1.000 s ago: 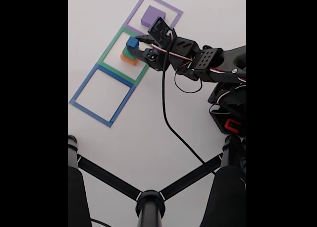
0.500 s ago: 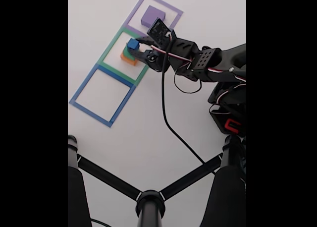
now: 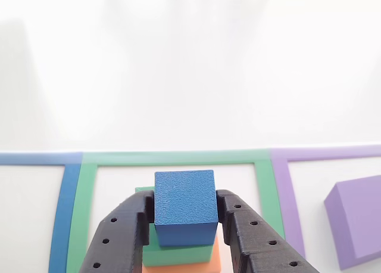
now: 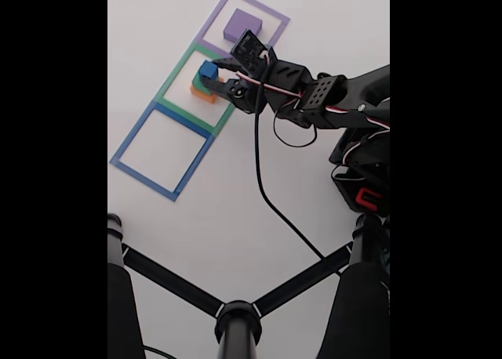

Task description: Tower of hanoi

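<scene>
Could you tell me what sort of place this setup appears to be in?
Probably a hobbyist or lab tabletop rig: a plain white table marked with taped square outlines, a small arm whose gripper clasps a blue cube, and a black camera stand.

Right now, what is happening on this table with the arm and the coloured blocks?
The gripper has its fingers on both sides of the blue cube, which sits on top of the green block and the orange block inside the green taped square. The purple block lies alone in the purple square.
</scene>
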Controlling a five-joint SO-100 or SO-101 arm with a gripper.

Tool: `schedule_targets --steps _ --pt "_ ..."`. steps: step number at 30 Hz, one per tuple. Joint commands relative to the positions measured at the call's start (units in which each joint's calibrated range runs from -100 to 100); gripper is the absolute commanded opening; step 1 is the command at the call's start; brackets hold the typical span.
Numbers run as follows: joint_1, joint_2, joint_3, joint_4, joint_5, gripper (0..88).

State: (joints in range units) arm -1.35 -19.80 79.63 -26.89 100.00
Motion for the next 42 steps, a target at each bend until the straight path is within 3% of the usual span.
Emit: schedule_targets --steps 1,12,17,26,33,36,42 --pt "-0.21 -0.23 -0.35 -2.29 0.00 14.1" --pt "0.47 -3.20 -0.35 -2.86 0.00 22.6" --pt "0.09 -10.33 -4.99 4.83 0.00 22.2" --pt "4.29 -21.15 -23.43 43.03 0.00 0.1" --pt "8.48 -24.75 -44.79 78.40 0.00 0.1" --pt "10.08 -24.99 -55.87 92.33 -4.04 0.1" --pt "14.58 -24.99 -69.68 108.67 -3.68 0.1"
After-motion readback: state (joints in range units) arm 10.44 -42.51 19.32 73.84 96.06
